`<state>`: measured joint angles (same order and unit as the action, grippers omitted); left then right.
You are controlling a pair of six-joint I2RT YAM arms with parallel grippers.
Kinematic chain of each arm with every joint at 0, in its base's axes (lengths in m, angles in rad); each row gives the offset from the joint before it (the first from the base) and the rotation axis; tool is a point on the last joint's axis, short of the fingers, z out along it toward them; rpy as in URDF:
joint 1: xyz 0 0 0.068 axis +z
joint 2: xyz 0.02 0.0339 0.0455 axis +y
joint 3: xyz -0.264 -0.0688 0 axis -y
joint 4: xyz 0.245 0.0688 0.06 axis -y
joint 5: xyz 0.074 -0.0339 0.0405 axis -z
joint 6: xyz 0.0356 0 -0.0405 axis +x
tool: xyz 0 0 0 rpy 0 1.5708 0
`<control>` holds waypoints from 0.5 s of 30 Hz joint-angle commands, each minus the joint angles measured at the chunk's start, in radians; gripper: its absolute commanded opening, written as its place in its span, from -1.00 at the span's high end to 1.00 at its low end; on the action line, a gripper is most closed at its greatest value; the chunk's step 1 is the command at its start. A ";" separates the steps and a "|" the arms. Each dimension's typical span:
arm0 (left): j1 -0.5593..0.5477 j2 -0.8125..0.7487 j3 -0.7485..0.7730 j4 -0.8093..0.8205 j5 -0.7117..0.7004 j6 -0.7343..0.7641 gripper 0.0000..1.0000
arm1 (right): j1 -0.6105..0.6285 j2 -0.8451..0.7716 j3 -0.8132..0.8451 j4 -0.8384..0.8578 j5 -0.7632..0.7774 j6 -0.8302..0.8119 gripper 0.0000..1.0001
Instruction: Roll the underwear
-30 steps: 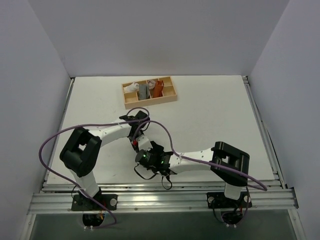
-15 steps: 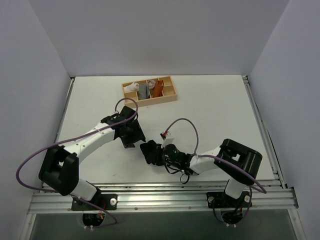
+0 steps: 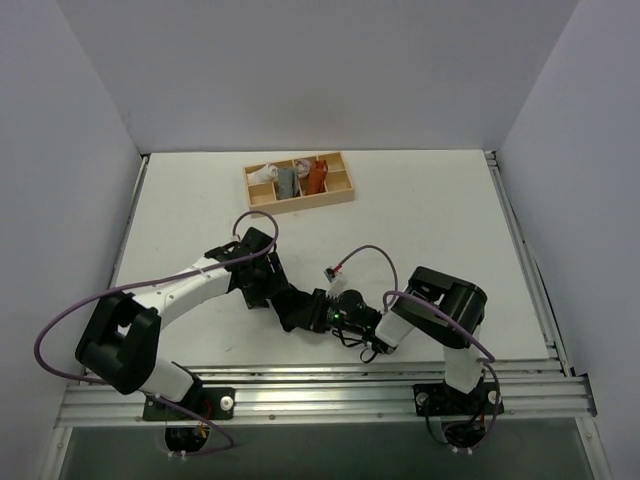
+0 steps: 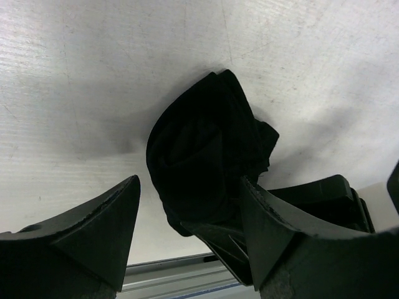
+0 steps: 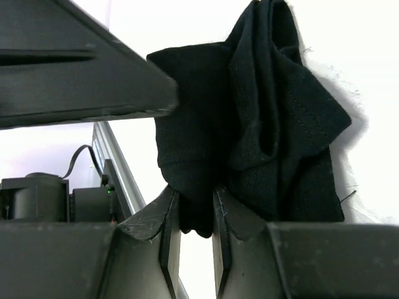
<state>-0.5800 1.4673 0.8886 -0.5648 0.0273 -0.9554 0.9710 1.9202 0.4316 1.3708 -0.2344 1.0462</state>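
The black underwear (image 4: 206, 152) lies as a loose bundle on the white table near the front edge, between the two arms. My right gripper (image 5: 194, 194) is shut on the bundle's lower fold (image 5: 198, 208), and the rest of the cloth (image 5: 274, 124) bunches beyond its fingers. My left gripper (image 4: 189, 182) stands wide open just short of the bundle, one finger on either side and neither touching the cloth. In the top view the left gripper (image 3: 266, 288) and the right gripper (image 3: 300, 312) meet tip to tip, and the underwear is hard to pick out between them.
A small wooden tray (image 3: 300, 207) sits at the back of the table with a white roll (image 3: 265, 174), a grey roll (image 3: 287, 181) and an orange-brown roll (image 3: 316, 176) in its compartments. A metal rail (image 3: 320, 385) runs along the front edge. Purple cables loop over both arms.
The left gripper has opened wide and let go of the cloth, then swung back close to it. The right arm has shifted leftwards with the underwear still gripped.
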 commanded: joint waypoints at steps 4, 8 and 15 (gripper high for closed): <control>-0.003 0.102 -0.002 0.063 -0.004 0.017 -0.29 | 0.011 0.040 -0.013 -0.278 -0.079 -0.005 1.00; -0.003 0.158 0.041 0.025 -0.009 0.009 0.45 | 0.015 -0.084 0.044 -0.497 -0.025 -0.089 0.66; 0.032 0.229 0.119 -0.059 0.017 0.073 0.95 | 0.107 -0.404 0.281 -1.157 0.372 -0.354 0.04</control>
<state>-0.5732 1.6493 0.9760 -0.5858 0.0593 -0.9310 1.0367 1.6222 0.6170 0.6220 -0.0963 0.8734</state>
